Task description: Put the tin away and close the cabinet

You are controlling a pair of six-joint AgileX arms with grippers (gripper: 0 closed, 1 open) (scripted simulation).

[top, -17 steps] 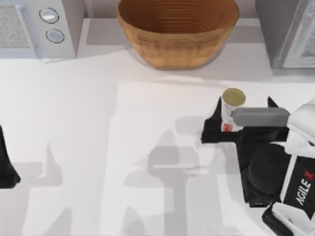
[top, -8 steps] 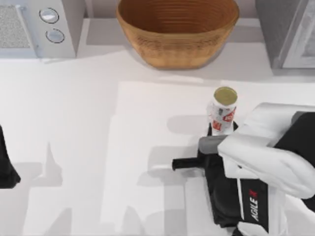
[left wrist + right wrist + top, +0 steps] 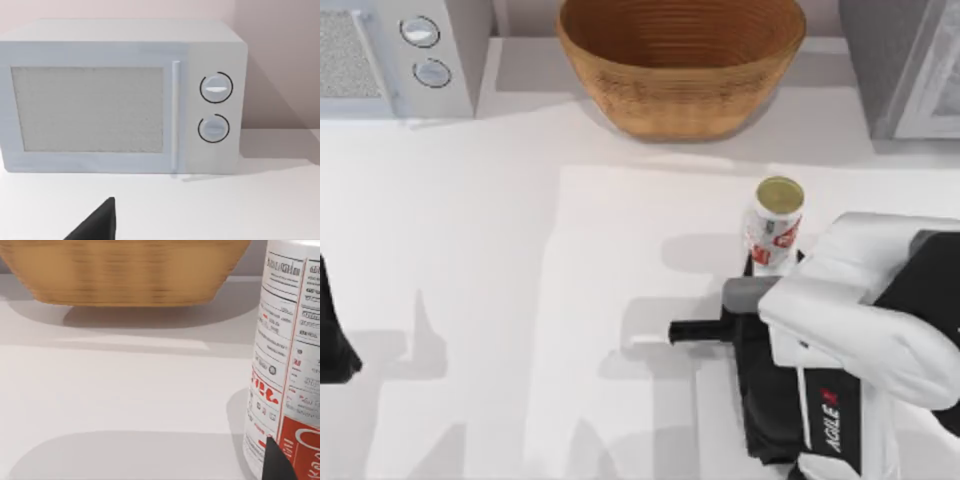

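the tin (image 3: 775,226) was seen standing upright on the white table (image 3: 520,250), toward its right side, in front of the wicker basket (image 3: 682,62) and well apart from it. the right gripper (image 3: 772,268) was placed at the tin's base; whether its fingers were clamped on it could not be told. the left gripper (image 3: 332,340) was parked at the table's left edge, before the microwave (image 3: 120,95).
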